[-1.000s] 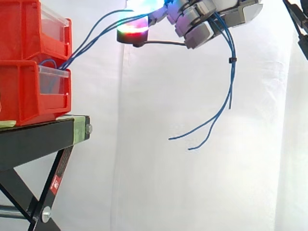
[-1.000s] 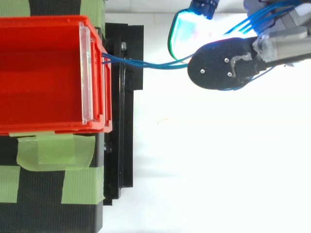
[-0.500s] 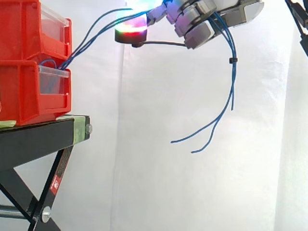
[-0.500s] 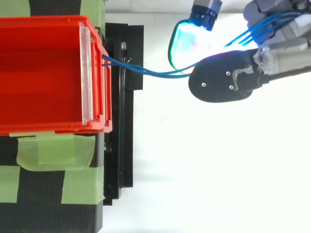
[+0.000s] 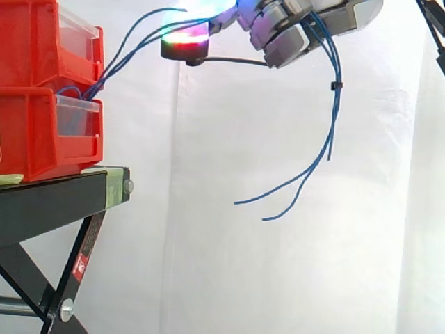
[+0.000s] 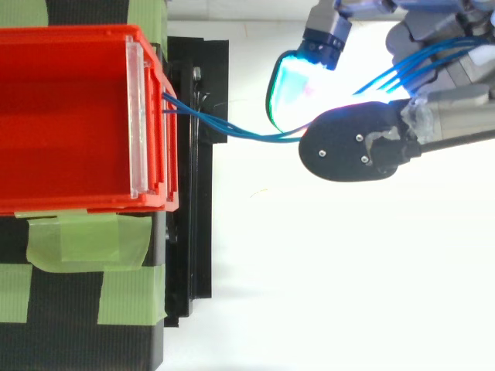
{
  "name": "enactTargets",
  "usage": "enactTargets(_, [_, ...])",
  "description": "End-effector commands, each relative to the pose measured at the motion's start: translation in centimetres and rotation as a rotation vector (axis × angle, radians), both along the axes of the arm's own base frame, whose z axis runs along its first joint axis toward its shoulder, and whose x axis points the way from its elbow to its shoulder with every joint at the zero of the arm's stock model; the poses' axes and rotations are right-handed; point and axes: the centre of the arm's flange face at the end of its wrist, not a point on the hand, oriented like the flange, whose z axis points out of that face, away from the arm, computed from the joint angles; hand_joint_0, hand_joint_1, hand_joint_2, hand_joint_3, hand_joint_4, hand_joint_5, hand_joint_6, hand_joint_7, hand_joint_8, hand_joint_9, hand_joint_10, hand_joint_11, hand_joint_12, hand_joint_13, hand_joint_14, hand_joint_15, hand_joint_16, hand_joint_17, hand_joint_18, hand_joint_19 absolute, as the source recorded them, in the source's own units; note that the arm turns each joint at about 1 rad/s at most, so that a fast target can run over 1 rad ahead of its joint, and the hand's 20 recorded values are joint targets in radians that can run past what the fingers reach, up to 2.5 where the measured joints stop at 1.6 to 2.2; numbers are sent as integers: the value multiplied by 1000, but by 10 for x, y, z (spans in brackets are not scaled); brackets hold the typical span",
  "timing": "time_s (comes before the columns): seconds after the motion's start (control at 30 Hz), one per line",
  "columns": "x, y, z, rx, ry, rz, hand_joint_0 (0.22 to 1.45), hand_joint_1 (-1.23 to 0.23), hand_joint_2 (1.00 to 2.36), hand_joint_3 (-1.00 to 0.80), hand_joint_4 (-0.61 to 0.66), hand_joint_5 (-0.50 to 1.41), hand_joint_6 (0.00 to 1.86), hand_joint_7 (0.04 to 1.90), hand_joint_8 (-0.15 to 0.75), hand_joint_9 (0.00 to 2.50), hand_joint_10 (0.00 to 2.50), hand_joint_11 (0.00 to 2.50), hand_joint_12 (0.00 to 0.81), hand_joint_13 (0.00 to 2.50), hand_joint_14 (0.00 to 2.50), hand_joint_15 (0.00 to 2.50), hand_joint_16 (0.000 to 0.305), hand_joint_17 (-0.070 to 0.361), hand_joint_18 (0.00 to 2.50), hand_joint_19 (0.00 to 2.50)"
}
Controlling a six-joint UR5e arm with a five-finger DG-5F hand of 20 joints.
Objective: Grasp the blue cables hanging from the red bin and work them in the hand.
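Blue cables (image 5: 336, 85) rise from lower red bin (image 5: 31, 142) into hand (image 5: 285, 38) | fingers curled round bundle, gripping | held high, likely so slack hangs free | loose ends dangle below, touching nothing

The black stand (image 5: 55, 202) on slanted legs carries the lower red bin (image 5: 31, 136) on its flat top, with a second red bin (image 5: 28, 42) stacked on that one. Strips of green tape (image 6: 85, 239) are stuck to the stand's top, touching the bin's side.
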Motion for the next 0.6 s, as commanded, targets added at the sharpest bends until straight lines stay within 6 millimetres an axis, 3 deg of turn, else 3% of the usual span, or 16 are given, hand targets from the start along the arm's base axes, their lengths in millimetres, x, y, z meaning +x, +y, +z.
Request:
enactTargets(0.0, [0,3,0,22,-5,0,986,-576,1609,398,260,381,129,1284,511,782,2500,2500,522,833,2500,1889,60,134,1199,1374])
enactTargets(0.2, [-1,3,-1,47,-8,-3,1022,-585,1687,496,211,397,108,1309,511,782,2500,2500,522,833,2500,1889,60,134,1199,1374])
enactTargets(0.23, [-1,3,0,51,-11,-4,924,-569,1969,344,213,399,113,1304,511,782,2500,2500,522,833,2500,1889,60,134,1199,1374])
enactTargets(0.27, [-1,3,0,54,-11,-4,910,-569,2009,334,206,396,114,1305,511,782,2500,2500,522,833,2500,1889,60,134,1199,1374])
enactTargets(0.43, [-1,4,0,107,-31,-9,903,-599,2029,332,157,351,152,1282,511,782,2500,2500,522,833,2500,1889,60,134,1199,1374])
enactTargets(0.47, [-1,5,0,114,-33,-8,875,-601,2087,306,160,347,164,1285,511,782,2500,2500,522,833,2500,1889,60,134,1199,1374])
enactTargets(0.5, [-1,5,-1,125,-36,-10,877,-598,2075,324,170,346,170,1283,511,782,2500,2500,522,833,2500,1889,60,134,1199,1374])
enactTargets(0.57, [-1,6,0,144,-44,-10,918,-613,1919,419,170,310,230,1259,511,782,2500,2500,522,833,2500,1889,60,134,1199,1374])
